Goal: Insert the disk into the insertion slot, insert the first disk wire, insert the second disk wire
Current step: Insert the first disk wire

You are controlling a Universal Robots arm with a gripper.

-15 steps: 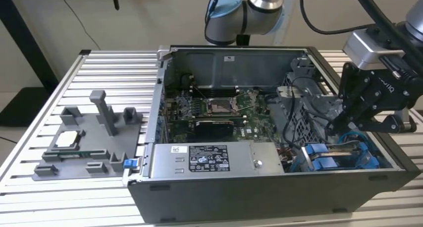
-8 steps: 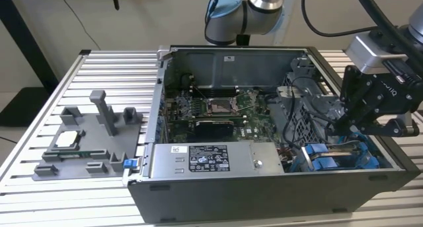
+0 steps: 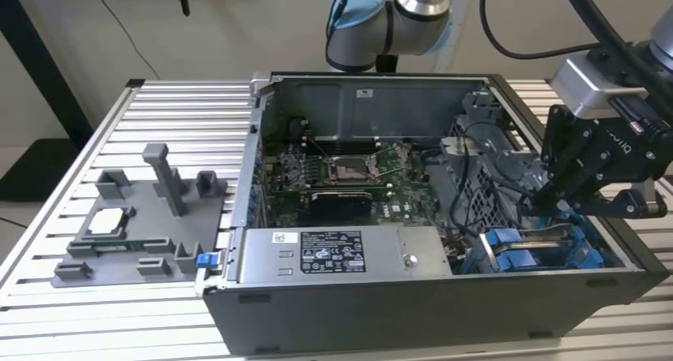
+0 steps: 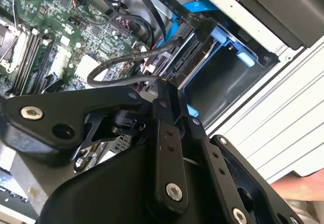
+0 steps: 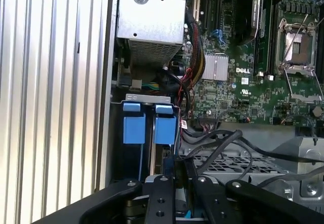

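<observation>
Exterior view: open computer case (image 3: 421, 314) on slatted table (image 3: 189, 109); gripper (image 3: 547, 206) over the case's near corner, at the exterior view's right.
Disk (image 3: 531, 254), in its blue carrier, sits down in the insertion slot (image 4: 225, 84) at that corner, directly beneath the gripper, blue tabs towards the case's open side. Fingers (image 4: 167, 143) drawn close together in both wrist views; whether they pinch a wire, cannot tell. Black wires (image 4: 126, 64) loop just beside the tip.
</observation>
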